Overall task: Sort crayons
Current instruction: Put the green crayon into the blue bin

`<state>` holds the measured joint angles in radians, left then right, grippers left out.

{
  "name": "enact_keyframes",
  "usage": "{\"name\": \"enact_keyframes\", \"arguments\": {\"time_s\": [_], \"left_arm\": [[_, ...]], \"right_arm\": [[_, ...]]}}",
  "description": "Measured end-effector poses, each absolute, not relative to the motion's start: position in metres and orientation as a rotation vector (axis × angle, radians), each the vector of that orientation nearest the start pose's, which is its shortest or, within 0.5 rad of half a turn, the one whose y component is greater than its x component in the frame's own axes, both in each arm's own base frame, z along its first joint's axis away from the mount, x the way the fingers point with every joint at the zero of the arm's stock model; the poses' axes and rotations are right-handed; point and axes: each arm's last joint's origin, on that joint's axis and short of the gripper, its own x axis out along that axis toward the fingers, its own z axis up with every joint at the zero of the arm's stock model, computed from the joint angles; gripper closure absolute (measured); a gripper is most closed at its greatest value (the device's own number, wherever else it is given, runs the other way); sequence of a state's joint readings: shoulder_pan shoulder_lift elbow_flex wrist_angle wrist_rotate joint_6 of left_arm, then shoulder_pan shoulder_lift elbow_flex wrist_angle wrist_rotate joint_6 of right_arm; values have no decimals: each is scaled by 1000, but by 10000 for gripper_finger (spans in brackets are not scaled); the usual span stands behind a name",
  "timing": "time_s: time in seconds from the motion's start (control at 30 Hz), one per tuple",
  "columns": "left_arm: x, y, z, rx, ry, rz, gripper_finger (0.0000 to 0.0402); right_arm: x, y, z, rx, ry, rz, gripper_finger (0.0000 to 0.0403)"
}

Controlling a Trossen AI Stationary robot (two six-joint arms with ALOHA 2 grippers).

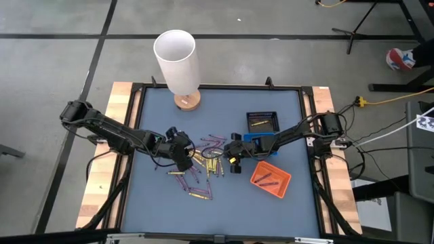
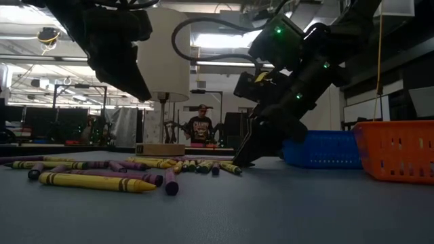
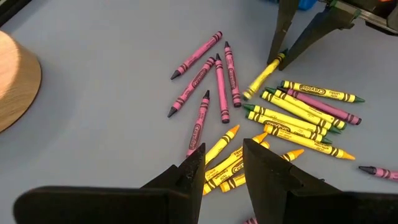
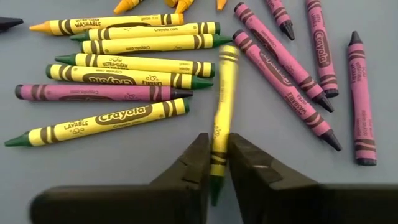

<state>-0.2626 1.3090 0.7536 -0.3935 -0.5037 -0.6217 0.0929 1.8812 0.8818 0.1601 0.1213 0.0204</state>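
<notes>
Several yellow and magenta crayons (image 1: 203,161) lie flat and scattered on the blue-grey table top, between my two grippers. My left gripper (image 3: 224,163) hangs open and empty just above the yellow crayons (image 3: 292,115) at the left of the pile, and shows in the high view (image 1: 183,153). My right gripper (image 4: 219,143) stands at the pile's right side (image 1: 234,163), shut on one yellow crayon (image 4: 222,99). It also shows in the left wrist view (image 3: 281,57) and low over the table in the low view (image 2: 245,157). My right gripper pinches the yellow crayon between its two fingers near its pointed green end (image 4: 217,163). The fingers slant down from the table's right side and lie across the crayon. Its other end (image 3: 247,94) slants down toward the table among the other crayons. I cannot tell whether that end touches the table.
A black tray (image 1: 263,122), a blue tray (image 1: 263,142) and an orange tray (image 1: 271,177) stand at the right of the pile. A tall white cylinder (image 1: 176,61) on a round wooden base (image 1: 188,102) stands at the far side. A person (image 2: 201,125) shows far behind the table.
</notes>
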Motion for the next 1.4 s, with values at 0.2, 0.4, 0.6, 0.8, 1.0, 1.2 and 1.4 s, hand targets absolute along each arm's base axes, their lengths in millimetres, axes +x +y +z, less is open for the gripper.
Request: {"name": "enact_keyframes", "arguments": {"time_s": [0.2,0.4,0.6,0.8,1.0,1.2,1.4], "left_arm": [[241,-50,205,-223,769,480,310],[241,-50,205,-223,769,480,310],[241,-50,205,-223,769,480,310],[242,-50,205,-228,759,478,310],[245,-51,208,-246,725,469,310],[245,-51,208,-247,722,468,310],[245,-51,208,-247,723,468,310]], "right_arm": [[347,29,110,-70,832,-34,387],[349,29,111,-70,832,-34,381],[356,30,118,-47,832,13,372],[366,32,135,-50,936,23,371],[374,33,160,-66,1061,29,371],[381,33,185,-111,1108,55,371],[378,37,204,-141,1138,78,371]]}}
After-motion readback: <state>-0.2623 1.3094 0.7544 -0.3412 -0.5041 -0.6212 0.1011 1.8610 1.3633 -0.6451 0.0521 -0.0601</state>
